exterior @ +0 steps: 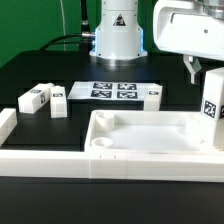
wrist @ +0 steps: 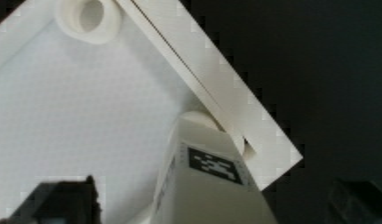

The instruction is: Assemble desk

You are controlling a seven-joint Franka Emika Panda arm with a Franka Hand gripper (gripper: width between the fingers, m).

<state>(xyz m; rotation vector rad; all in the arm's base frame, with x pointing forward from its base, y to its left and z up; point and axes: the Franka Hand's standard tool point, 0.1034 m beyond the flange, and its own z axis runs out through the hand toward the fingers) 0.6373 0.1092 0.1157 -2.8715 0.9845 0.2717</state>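
The gripper [exterior: 197, 70], jaws spread and empty, hangs just above the leg [exterior: 212, 106] standing at a corner of the desk top [exterior: 140, 160]; best rise straight up, since any sideways brush could tip it.

No legible words; black tags mark the marker board [exterior: 112, 91] and a leg [exterior: 212, 110].

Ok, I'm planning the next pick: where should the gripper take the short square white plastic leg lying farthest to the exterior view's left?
Take the short square white plastic leg across its two long side faces near mid-length, probably straight down from above. It lies flat on the black table, top exposed, sides flat and parallel; a second leg crowds one end.
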